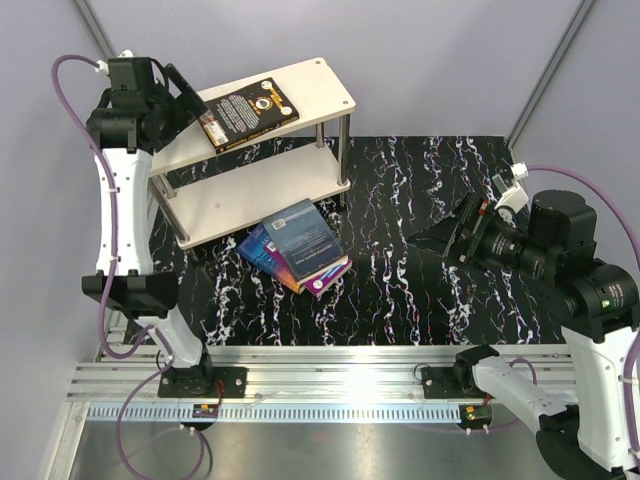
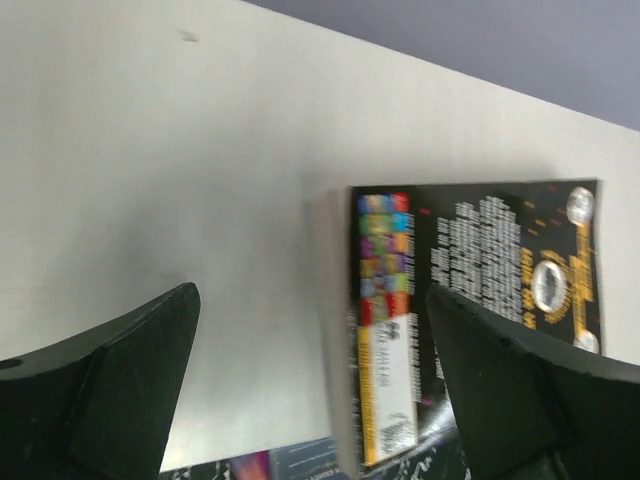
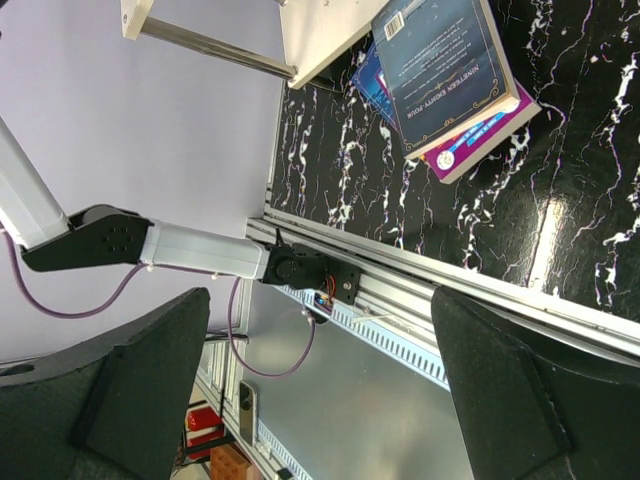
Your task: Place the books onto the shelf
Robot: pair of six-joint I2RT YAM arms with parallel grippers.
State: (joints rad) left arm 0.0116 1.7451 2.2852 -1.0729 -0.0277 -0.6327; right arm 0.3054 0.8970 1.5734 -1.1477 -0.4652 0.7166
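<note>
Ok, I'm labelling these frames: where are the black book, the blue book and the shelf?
black book [image 1: 248, 112], top external view, middle of cover.
blue book [image 1: 305, 240], top external view, middle of cover.
shelf [image 1: 315, 88], top external view, bare right end of top board.

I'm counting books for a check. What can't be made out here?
- Pile: lower covers hidden under the blue book, top and right wrist views.
- Black book: print blurred, left wrist view; corner behind the left pincer finger.
- Shelf: cut off by the top edge, right wrist view.
</note>
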